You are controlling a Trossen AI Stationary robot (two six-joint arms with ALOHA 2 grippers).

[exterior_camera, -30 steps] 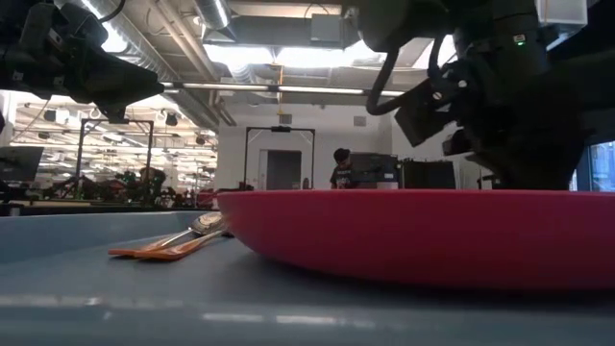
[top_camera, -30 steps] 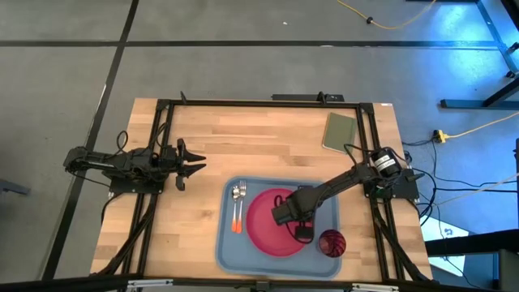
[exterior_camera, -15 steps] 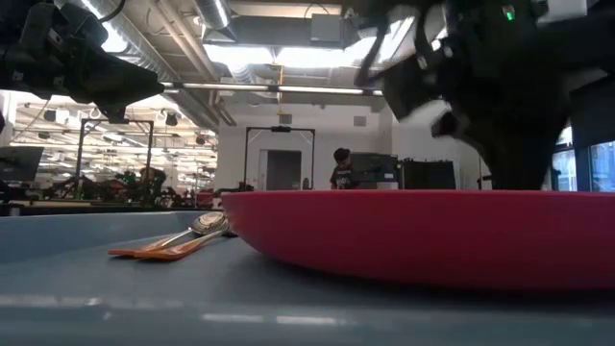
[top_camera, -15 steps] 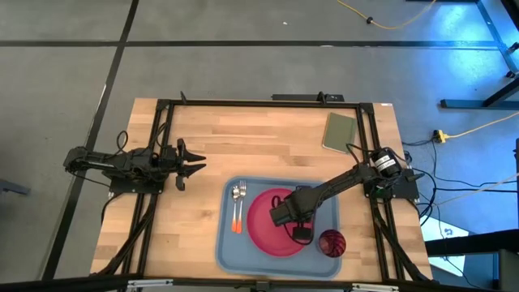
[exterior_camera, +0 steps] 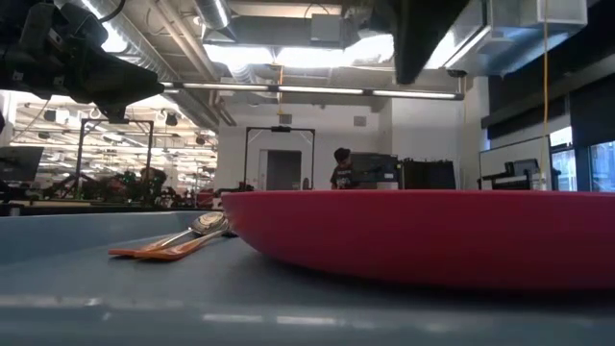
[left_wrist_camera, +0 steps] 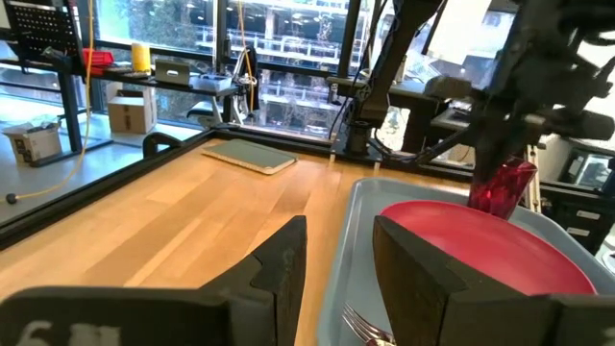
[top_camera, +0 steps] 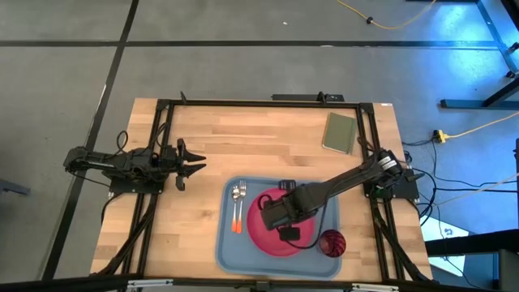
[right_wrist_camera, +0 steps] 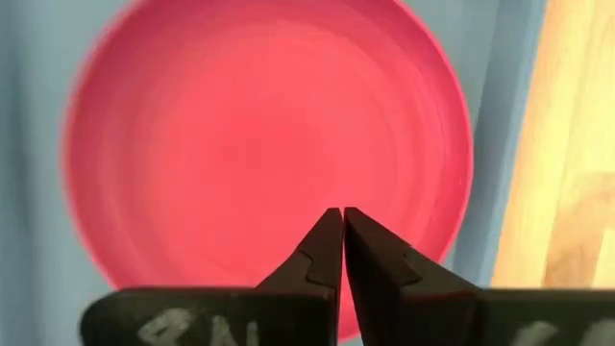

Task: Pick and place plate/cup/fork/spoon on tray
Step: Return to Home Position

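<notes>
Lying parallel on tray (top_camera: 227, 243): fork (top_camera: 239, 212), spoon (top_camera: 234, 207), handles toward front; right tool (right_wrist_camera: 342, 231) pressed together.

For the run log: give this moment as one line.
right gripper: shut, empty, above round pink-red plastic plate | left gripper: open, parked over table | plate, fork, spoon, maroon cup: on blue-grey tray

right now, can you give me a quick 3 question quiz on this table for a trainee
1. True or false: the cup stands on the plate.
2. Which gripper is shut? A) left gripper B) right gripper
3. Fill in: the fork and spoon lie side by side on the ____.

Key: 1 false, it stands beside the plate on the tray. 2 B, shut and empty above the plate. 3 tray.
</notes>
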